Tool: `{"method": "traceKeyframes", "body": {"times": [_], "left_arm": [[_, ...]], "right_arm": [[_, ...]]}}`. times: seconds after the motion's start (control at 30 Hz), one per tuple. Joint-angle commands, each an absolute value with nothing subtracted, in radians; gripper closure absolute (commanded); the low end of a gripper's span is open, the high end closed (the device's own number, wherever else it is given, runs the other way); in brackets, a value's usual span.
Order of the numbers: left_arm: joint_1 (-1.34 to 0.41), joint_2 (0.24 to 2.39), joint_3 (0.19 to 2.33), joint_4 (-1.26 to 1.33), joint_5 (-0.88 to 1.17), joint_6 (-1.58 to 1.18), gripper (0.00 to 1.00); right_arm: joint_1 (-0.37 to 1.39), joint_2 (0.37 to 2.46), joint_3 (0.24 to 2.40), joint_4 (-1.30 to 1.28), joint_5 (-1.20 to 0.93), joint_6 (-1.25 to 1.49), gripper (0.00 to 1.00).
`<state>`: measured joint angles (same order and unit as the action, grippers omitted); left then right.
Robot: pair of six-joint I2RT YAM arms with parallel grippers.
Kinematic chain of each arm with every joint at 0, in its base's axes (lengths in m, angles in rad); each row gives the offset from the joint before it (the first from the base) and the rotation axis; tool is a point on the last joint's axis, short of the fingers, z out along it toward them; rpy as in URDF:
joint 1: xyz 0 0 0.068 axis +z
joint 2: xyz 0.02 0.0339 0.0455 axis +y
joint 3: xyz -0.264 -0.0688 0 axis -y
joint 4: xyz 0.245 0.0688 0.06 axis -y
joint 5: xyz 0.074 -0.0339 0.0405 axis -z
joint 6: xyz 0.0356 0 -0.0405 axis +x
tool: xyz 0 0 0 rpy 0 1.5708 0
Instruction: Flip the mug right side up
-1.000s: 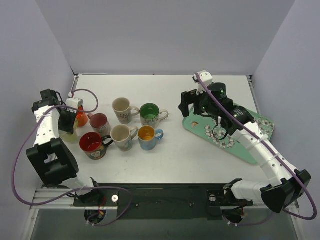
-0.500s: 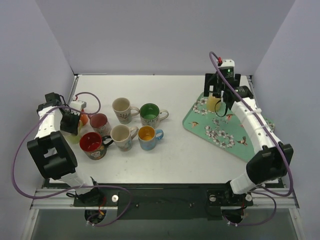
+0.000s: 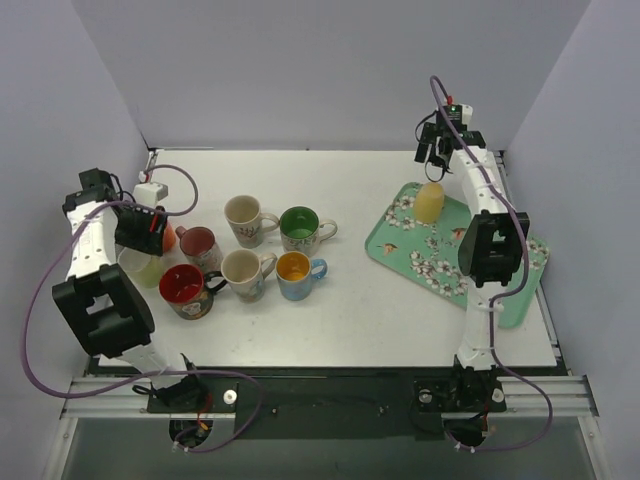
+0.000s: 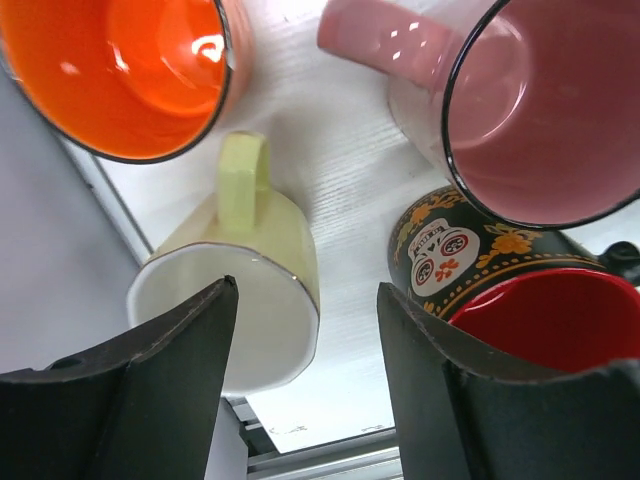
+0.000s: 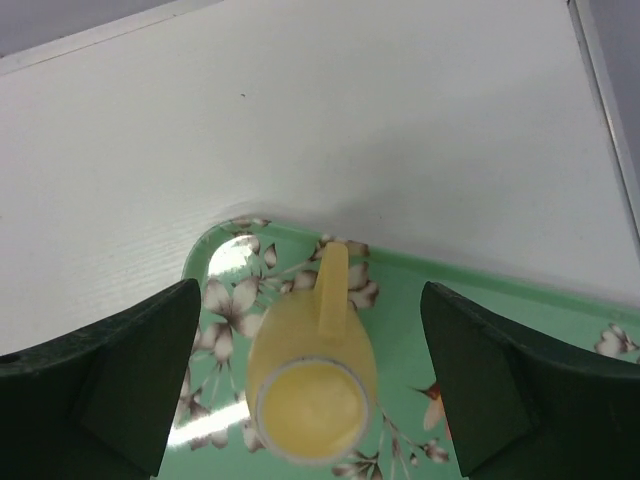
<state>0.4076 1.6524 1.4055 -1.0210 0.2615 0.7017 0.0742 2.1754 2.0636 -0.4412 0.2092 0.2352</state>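
Note:
A yellow mug stands upside down on the green floral tray, base up and handle toward the far side. In the right wrist view the yellow mug sits below and between the fingers. My right gripper hangs above it, open and apart from it. At the left, my left gripper is open over an upright pale yellow-green mug, with the mug's right wall between the fingers.
Several upright mugs cluster at the left: orange, pink, a black skull mug with red inside, plus cream, green and blue ones. Side walls stand close to both arms.
My left gripper has opened over the pale yellow-green mug. My right arm has swung from over the tray's middle to the far side, above the yellow mug.

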Motion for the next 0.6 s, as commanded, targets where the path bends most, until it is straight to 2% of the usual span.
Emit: {"method": "traceKeyframes", "body": {"times": [0.0,0.2,0.3,0.43,0.57], "left_arm": [[0.403,1.565,1.506,-1.089,0.321,0.673,0.32],[0.364,1.493,1.552,-1.088,0.327,0.644,0.29],[0.298,1.462,1.548,-1.088,0.325,0.638,0.29],[0.226,1.416,1.526,-1.069,0.299,0.629,0.29],[0.215,1.407,1.563,-1.101,0.345,0.618,0.29]], "right_arm": [[0.08,2.273,2.184,-0.557,0.201,0.233,0.17],[0.083,2.257,2.059,-0.535,0.091,0.132,0.33],[0.092,2.203,1.976,-0.543,0.104,0.083,0.45],[0.109,2.076,1.749,-0.543,0.107,0.035,0.59],[0.165,1.946,1.529,-0.555,0.12,-0.017,0.57]]}}
